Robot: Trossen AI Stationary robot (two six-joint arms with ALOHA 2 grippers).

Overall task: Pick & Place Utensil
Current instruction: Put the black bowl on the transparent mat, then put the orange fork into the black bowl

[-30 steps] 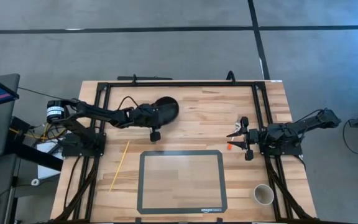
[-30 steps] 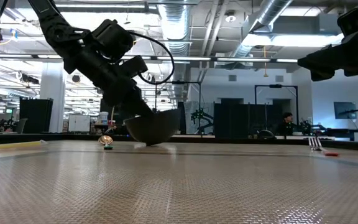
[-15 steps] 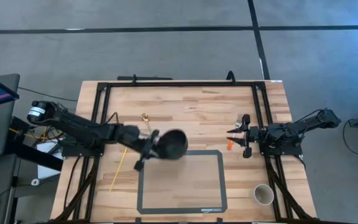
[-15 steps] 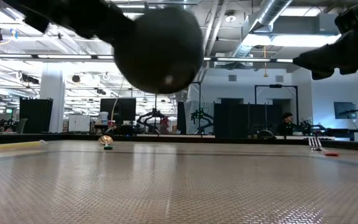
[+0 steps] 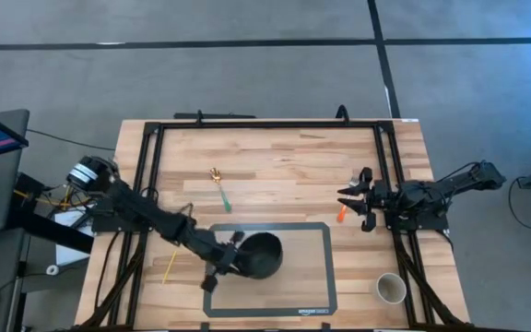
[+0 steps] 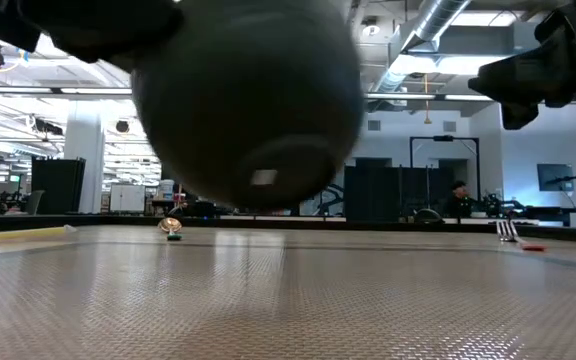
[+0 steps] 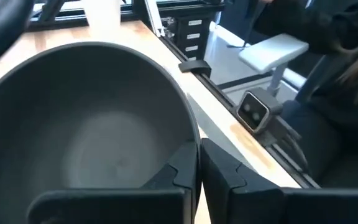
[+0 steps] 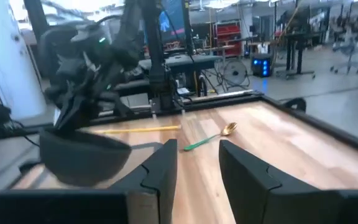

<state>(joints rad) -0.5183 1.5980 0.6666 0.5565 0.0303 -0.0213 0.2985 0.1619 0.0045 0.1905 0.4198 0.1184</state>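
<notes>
Your left gripper [image 5: 221, 268] is clamped on the rim of the dark round bowl [image 5: 259, 255], one finger inside and one outside by the left wrist view, and it holds the bowl over the left part of the dark-framed rectangular mat [image 5: 313, 229]. From the low view the bowl [image 6: 248, 100] looks like it's up off the surface, not resting on it.

Your right gripper [image 5: 356, 201] hangs near the right edge of the wooden table [image 5: 284, 152] with its fingers apart and nothing between them. Just beside it is a small orange-handled utensil [image 5: 341, 214], close to the mat's upper right corner.

Further out, the gold-headed spoon with the green handle [image 5: 219, 187] lies on bare wood above the mat, well apart from both grippers. A yellow stick [image 5: 178, 243] lies along the table's left side, close to your left arm. A white cup [image 5: 392, 289] sits in the near right corner.

Stuff that could bite you, as I see it: a pinch on a thin rim is a sketchy grip, so the bowl could rotate or slip out if you swing fast. Setting it down tilted could make it rock or skid on the mat. Your left arm also passes close over the yellow stick, so a low sweep could knock it.
</notes>
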